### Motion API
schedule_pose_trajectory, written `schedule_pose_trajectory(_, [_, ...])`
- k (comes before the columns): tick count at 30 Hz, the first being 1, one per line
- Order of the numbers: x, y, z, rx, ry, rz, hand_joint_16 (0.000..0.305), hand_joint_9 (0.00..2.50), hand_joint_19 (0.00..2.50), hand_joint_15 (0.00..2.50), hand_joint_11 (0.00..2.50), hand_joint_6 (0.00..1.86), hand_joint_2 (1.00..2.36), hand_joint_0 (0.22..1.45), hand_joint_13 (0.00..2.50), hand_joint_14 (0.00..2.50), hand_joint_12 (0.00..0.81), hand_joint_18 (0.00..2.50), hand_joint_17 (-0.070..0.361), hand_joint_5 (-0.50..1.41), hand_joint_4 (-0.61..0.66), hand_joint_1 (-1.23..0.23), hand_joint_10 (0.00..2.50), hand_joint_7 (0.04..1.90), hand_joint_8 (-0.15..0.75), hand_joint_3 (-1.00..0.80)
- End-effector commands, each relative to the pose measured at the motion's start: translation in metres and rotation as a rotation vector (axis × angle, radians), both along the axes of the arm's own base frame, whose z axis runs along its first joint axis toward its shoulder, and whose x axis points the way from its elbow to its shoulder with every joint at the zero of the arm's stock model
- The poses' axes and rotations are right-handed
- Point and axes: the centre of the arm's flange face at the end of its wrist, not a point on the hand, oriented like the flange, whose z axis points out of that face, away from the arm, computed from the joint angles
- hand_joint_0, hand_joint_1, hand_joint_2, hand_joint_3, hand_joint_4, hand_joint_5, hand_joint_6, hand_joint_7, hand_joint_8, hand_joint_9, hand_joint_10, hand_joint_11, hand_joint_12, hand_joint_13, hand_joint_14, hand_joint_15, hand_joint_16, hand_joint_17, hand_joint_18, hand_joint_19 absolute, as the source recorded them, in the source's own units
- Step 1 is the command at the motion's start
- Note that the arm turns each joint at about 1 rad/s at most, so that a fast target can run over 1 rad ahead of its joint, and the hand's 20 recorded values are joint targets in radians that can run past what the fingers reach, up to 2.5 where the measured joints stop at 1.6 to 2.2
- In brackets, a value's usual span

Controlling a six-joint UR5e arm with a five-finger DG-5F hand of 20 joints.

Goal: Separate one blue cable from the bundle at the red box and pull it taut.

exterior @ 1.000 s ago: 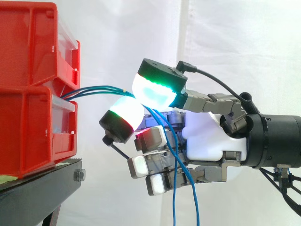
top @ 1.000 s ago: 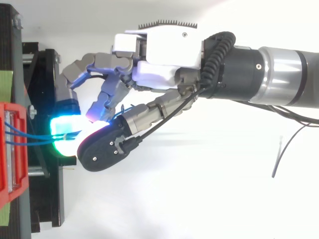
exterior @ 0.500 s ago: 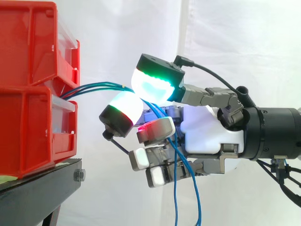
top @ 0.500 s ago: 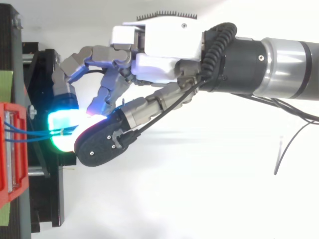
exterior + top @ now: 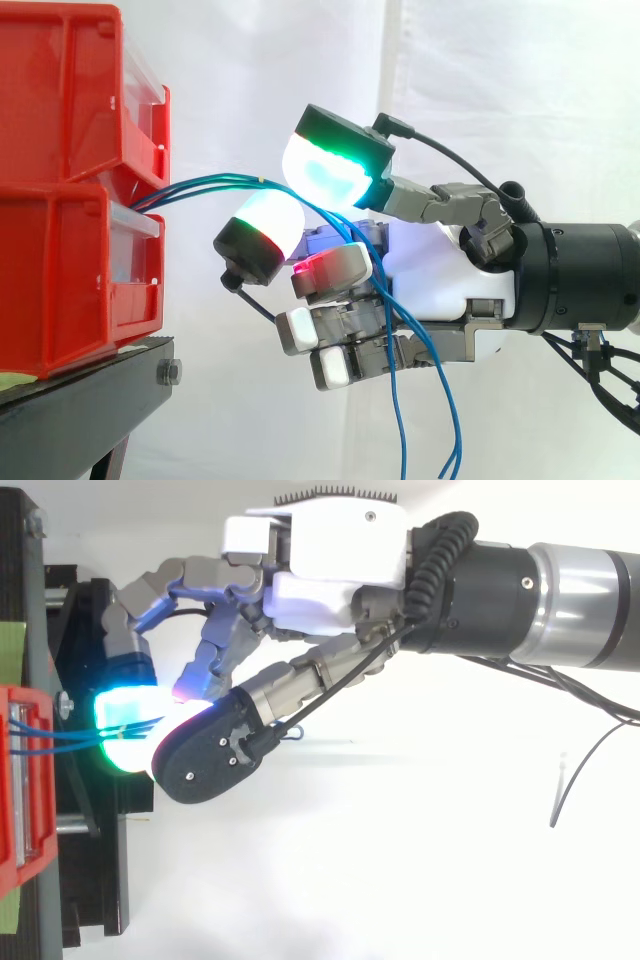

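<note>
Several thin blue cables (image 5: pixel 215 183) come out of the gap between two stacked red bins (image 5: pixel 70 190) at the left and run right in a shallow arc. My hand (image 5: pixel 440 280) reaches in from the right with its fingers curled. The cables pass between a green-and-cyan glowing pad (image 5: pixel 335 165) above and a white pad (image 5: pixel 265 230) below, then drop in front of the lower fingers and hang slack (image 5: pixel 400 420). From above, the cables (image 5: pixel 50 742) leave the red bin (image 5: pixel 20 780) and meet the glowing pads (image 5: pixel 125 735) just in front of it.
The bins stand on a black stand (image 5: pixel 90 400) whose front edge lies below the hand's fingertips. A white curtain (image 5: pixel 520 90) hangs behind. There is free room to the right of the stand, under the arm.
The hand has risen a little. The slack cable ends below the hand have swung to the right. The bins have not moved.
</note>
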Motion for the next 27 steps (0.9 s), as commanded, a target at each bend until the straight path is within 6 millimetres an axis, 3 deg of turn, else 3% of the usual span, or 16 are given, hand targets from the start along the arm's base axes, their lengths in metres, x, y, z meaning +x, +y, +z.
schedule_pose_trajectory(1, [0.0000, -0.0007, -0.0001, -0.001, -0.001, -0.001, 0.049, 1.11, 0.70, 0.64, 1.37, 0.89, 1.01, 0.59, 0.96, 0.02, 0.413, 0.86, 0.109, -0.19, 0.06, -0.74, 0.02, 1.08, 0.292, -0.43])
schedule_pose_trajectory(15, [-0.0006, -0.0007, -0.0007, 0.000, 0.005, -0.001, 0.048, 1.12, 0.70, 0.64, 1.36, 0.88, 1.00, 0.63, 0.97, 0.02, 0.404, 0.86, 0.107, -0.19, 0.06, -0.64, 0.02, 1.06, 0.286, -0.47])
schedule_pose_trajectory(21, [-0.0006, -0.0007, -0.0007, 0.000, 0.005, -0.001, 0.048, 1.11, 0.70, 0.65, 1.35, 0.89, 1.01, 0.65, 0.97, 0.02, 0.404, 0.87, 0.108, -0.19, 0.01, -0.75, 0.02, 1.11, 0.292, -0.31])
schedule_pose_trajectory(27, [-0.0006, -0.0007, -0.0007, 0.000, 0.005, -0.001, 0.048, 1.10, 0.68, 0.64, 1.35, 0.91, 1.01, 0.69, 0.97, 0.02, 0.400, 0.87, 0.108, -0.19, -0.01, -0.85, 0.02, 1.08, 0.284, -0.33])
